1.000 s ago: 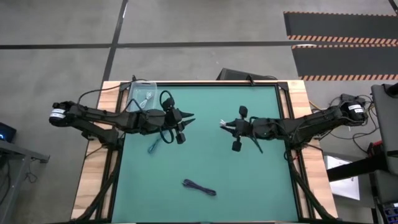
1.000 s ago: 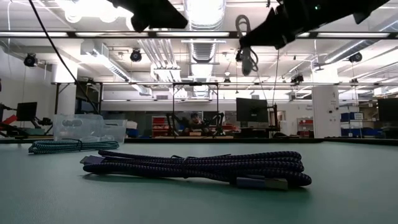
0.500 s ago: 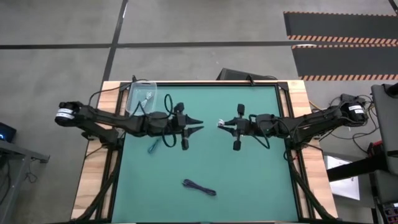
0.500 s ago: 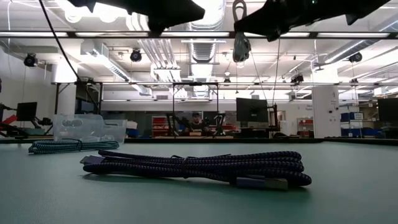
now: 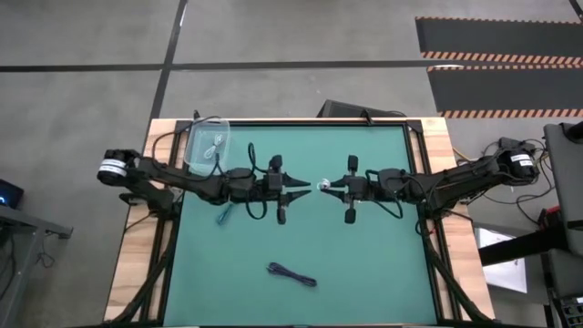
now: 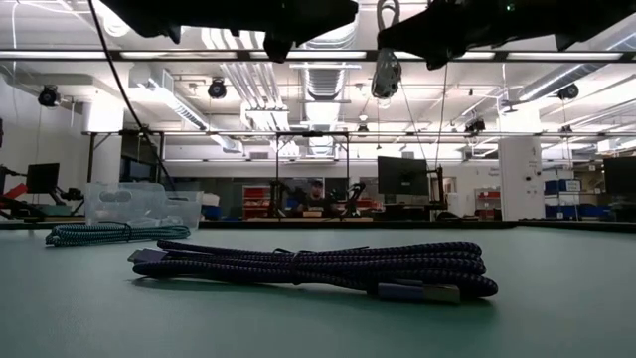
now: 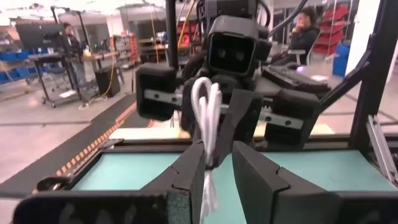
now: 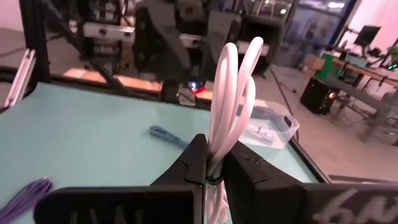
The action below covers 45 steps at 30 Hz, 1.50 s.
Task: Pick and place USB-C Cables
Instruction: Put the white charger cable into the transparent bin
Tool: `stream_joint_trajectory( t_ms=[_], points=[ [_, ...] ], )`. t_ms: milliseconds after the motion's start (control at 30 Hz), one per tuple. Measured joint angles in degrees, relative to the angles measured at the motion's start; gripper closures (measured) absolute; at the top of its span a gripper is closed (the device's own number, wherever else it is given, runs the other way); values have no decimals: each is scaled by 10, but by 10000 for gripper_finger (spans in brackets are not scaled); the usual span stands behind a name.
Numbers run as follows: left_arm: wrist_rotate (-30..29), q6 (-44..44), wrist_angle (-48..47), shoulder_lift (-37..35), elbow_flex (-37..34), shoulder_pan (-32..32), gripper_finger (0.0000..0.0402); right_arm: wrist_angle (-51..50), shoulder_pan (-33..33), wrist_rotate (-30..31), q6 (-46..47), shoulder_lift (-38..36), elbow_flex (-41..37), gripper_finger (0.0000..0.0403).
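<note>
My right gripper (image 5: 322, 186) is clamped on a looped white cable (image 8: 231, 99), held above mid-table. My left gripper (image 5: 307, 187) faces it, fingers apart and tips still short of the cable. The teal cable (image 5: 223, 215) lies behind my left gripper; the purple cable (image 5: 291, 274) lies well apart.

High view: overhead, straight down, far enough to take in whole green table mat (image 5: 364, 264) and both dark arms.

Low view: at mat level, near edge, facing level across into workshop; dark purple braided cable bundle (image 6: 318, 268) very close, same bundle at 6 o'clock of mat in high view (image 5: 291, 273).

Left wrist view: faces right gripper (image 7: 214, 127) close up.

Right wrist view: faces opposite way; clear plastic tub (image 8: 270, 129) shared with high view, 11 o'clock corner (image 5: 208, 146).
</note>
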Motion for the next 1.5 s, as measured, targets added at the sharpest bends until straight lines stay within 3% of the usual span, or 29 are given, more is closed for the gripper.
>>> stream_joint_trajectory(
  t_ms=[500, 933, 1500],
  points=[
    [6, -3, 117, 71, 7, 5, 332, 11, 0, -6, -12, 0, -4, 383],
    [9, -4, 125, 72, 8, 11, 256, 11, 0, -10, -11, 0, -4, 383],
    [33, -4, 126, 72, 14, 13, 251, 12, 0, -10, -15, 0, -4, 383]
  ],
)
